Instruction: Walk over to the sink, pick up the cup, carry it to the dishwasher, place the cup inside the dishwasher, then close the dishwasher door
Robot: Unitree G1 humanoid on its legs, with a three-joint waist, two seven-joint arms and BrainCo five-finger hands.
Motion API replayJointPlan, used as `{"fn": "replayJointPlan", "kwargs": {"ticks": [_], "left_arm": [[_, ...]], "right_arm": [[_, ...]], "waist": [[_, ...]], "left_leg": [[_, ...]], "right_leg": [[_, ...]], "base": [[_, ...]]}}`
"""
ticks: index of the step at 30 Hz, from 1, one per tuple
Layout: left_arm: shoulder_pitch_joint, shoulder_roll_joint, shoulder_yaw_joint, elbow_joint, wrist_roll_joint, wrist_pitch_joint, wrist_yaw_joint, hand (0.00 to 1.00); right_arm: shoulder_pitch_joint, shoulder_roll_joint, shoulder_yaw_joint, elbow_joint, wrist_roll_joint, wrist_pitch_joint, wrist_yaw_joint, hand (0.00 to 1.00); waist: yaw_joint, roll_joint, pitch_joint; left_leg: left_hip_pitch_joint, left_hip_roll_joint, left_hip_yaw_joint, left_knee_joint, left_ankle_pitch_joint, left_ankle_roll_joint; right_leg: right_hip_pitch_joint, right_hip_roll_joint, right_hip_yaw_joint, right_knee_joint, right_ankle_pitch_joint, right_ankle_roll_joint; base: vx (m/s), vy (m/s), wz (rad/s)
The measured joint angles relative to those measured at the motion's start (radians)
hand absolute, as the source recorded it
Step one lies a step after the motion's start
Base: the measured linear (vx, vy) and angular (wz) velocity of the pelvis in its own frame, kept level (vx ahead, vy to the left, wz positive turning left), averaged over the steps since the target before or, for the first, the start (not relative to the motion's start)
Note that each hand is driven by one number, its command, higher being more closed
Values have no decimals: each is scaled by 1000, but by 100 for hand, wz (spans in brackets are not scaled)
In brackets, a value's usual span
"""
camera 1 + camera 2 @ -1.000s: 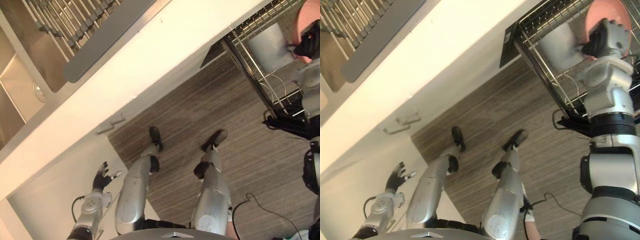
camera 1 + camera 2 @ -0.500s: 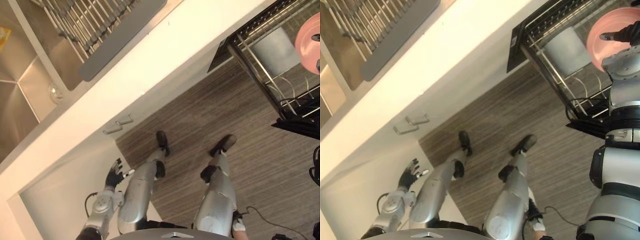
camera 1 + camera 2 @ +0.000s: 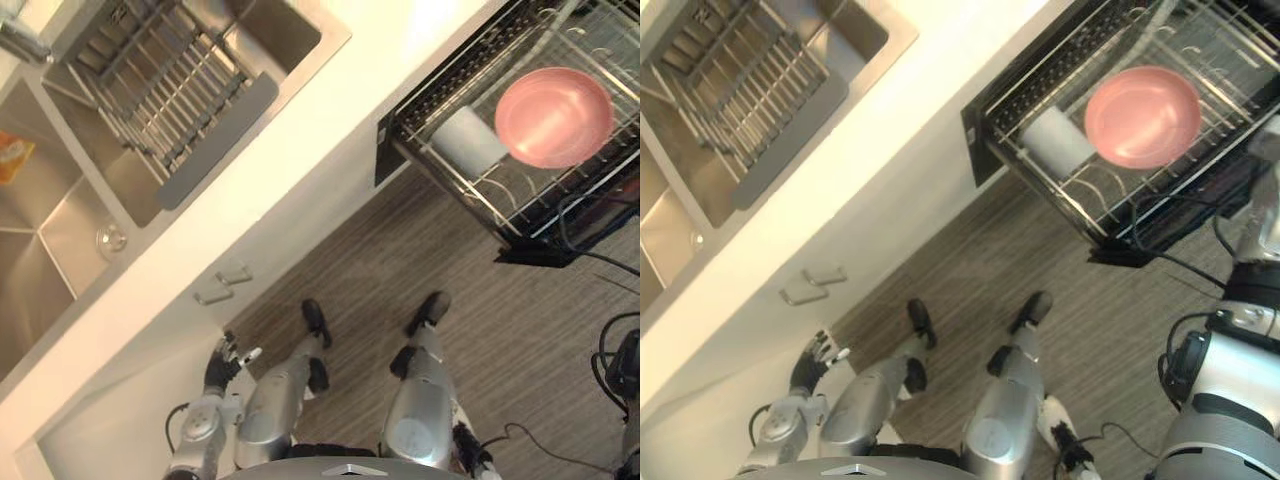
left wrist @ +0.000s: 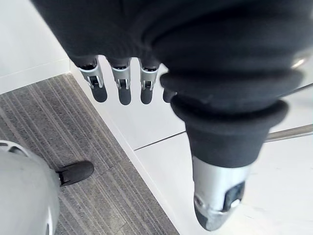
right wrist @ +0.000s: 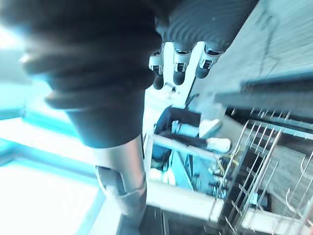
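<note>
- Cup (image 3: 468, 140): a pale grey cylinder lying on its side in the dishwasher rack (image 3: 452, 66), at the rack's end nearest the sink (image 3: 60, 215). It is just beside a pink bowl (image 3: 553, 117). Neither hand is on it.
- The rack stands drawn out from under the white counter (image 3: 300, 150), over the striped floor (image 3: 480, 330).
- Left hand (image 4: 120, 88): well apart from the rack, low by a white cabinet front (image 4: 161, 117). Its wrist view shows the fingers straight, the thumb spread and nothing held.
- Right hand (image 5: 178, 63): its wrist view shows straight fingers with nothing in them, and wire tines (image 5: 257, 161) past them.
- The left eye view takes in an orange item (image 3: 12, 160) in the sink basin, on the far side of a wire grid (image 3: 165, 85) from the rack. Any print on it is too small to read.
</note>
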Motion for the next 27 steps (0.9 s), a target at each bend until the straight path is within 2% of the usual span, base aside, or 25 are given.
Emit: {"fn": "replayJointPlan", "kwargs": {"ticks": [1,4,7,10,12,15,17,18,20,23,27], "left_arm": [[5,-2,15,16,0,-5,0,0],[17,-1,38,71,2,-13,1,0],[43,-2,38,101,11,-14,1,0],[51,-2,52,116,11,-14,2,0],[51,-1,61,127,19,-12,3,0],[50,-2,61,127,32,-12,3,0],[47,-2,61,127,45,-12,4,0],[47,-2,61,126,51,-12,4,0],[35,-2,61,130,63,-12,4,0],[18,-6,54,136,80,-12,5,0],[5,-10,25,143,80,-12,4,0]], "right_arm": [[29,0,-35,50,54,-13,-6,100],[104,0,-77,141,228,-18,-24,100],[176,33,-115,187,386,-34,-30,100],[225,67,-116,213,506,-32,-12,100],[251,103,-118,214,587,-9,25,100],[263,166,-117,247,708,42,111,100],[264,217,-106,293,828,103,180,100],[264,231,-104,295,844,114,194,100],[262,268,-103,297,930,151,252,100],[247,277,-68,300,948,188,321,100],[177,277,-9,336,945,212,364,100]], "waist": [[-17,-12,-1],[-51,-42,-22],[-63,-72,-54],[-71,-87,-87],[-74,-91,-95],[-76,-91,-96],[-75,-90,-96],[-75,-90,-97],[-60,-86,-96],[-37,-62,-93],[-16,-20,-85]], "left_leg": [[17,3,8,0,-5,-4],[36,13,19,-6,-11,-13],[55,22,47,-6,-23,-24],[61,33,93,-6,-25,-26],[61,40,131,-6,-25,-27],[45,41,167,-6,-21,-28],[32,41,178,-4,-14,-21],[27,40,179,0,-11,-18],[24,40,187,0,-8,-21],[21,38,182,0,-8,-21],[7,36,173,0,-4,-23]], "right_leg": [[18,2,-2,1,-8,4],[31,8,-4,9,-24,2],[32,9,1,28,-46,5],[31,8,5,34,-57,1],[25,7,14,33,-60,5],[1,4,17,33,-55,2],[-16,4,21,34,-48,-2],[-21,4,21,35,-45,1],[-32,1,40,35,-35,4],[-35,0,40,34,-35,4],[-46,-3,38,37,-34,4]], "base": [[106,-79,-13],[91,-86,-9],[62,-79,-11],[49,-61,-5],[40,-59,-6],[36,-69,-5],[63,-89,-1],[67,-73,-3],[61,-44,-8],[73,-68,-1],[52,-72,7]]}}
